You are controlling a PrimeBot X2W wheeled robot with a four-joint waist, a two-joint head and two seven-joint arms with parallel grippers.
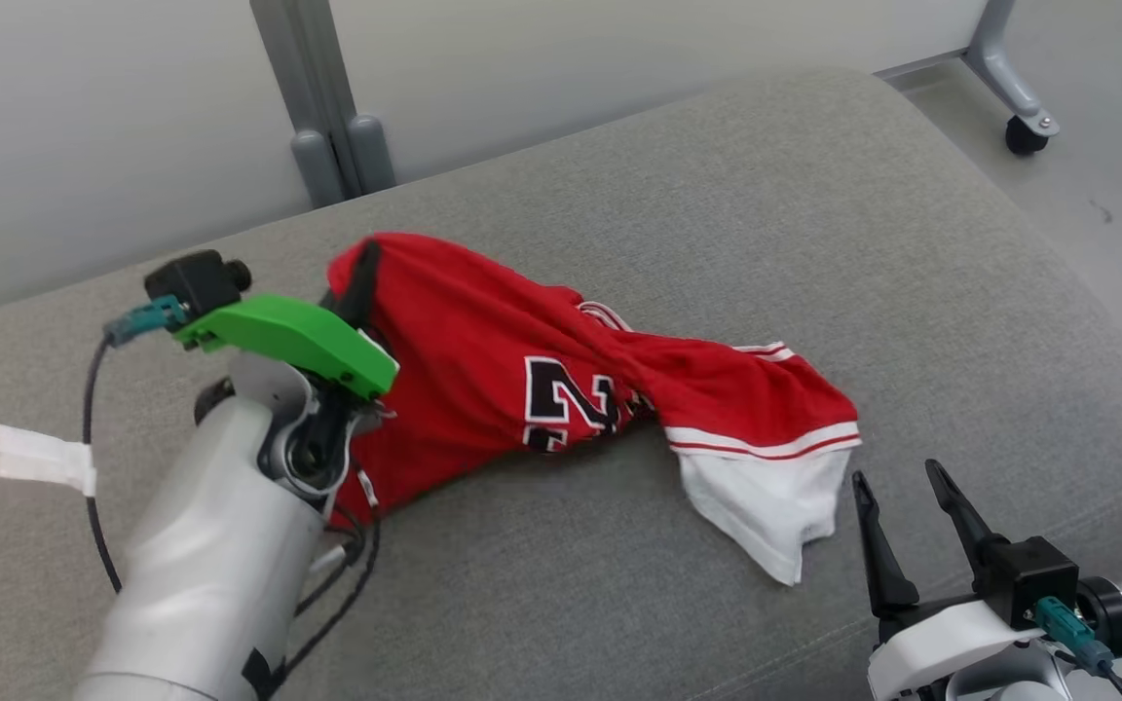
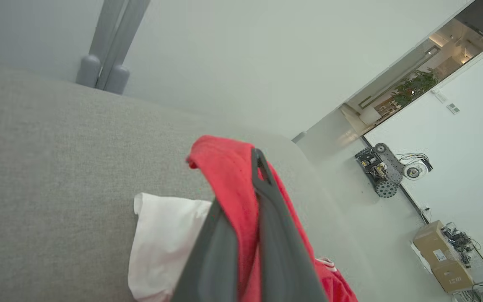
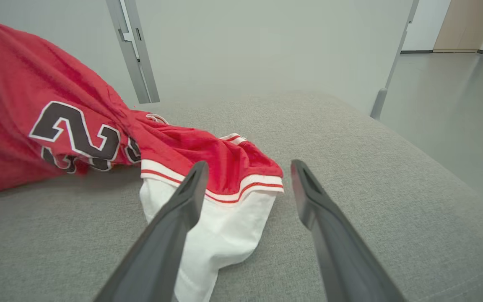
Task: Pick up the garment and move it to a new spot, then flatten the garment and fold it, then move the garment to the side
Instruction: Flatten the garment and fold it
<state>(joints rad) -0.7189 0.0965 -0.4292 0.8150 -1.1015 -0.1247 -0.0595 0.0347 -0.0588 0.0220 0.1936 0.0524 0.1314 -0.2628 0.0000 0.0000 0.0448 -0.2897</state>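
Note:
A red jersey (image 1: pixel 483 360) with black numbers and a white striped end lies bunched across the grey cushion (image 1: pixel 814 214). My left gripper (image 1: pixel 361 268) is shut on the jersey's raised left edge, lifting that part off the cushion; in the left wrist view red cloth (image 2: pixel 229 176) is pinched between the two fingers (image 2: pixel 266 201). My right gripper (image 1: pixel 897 487) stands open just right of the white end (image 1: pixel 766 506), close to it and holding nothing. In the right wrist view the open fingers (image 3: pixel 183 209) frame the jersey's white end (image 3: pixel 220 226).
The cushion's rounded edge drops off to the right and front. A grey frame post (image 1: pixel 327 107) stands behind it, a caster leg (image 1: pixel 1019 97) at far right. White tape (image 1: pixel 40 458) hangs on my left arm's cable. Boxes and a small tracked robot (image 2: pixel 382 167) sit on the floor.

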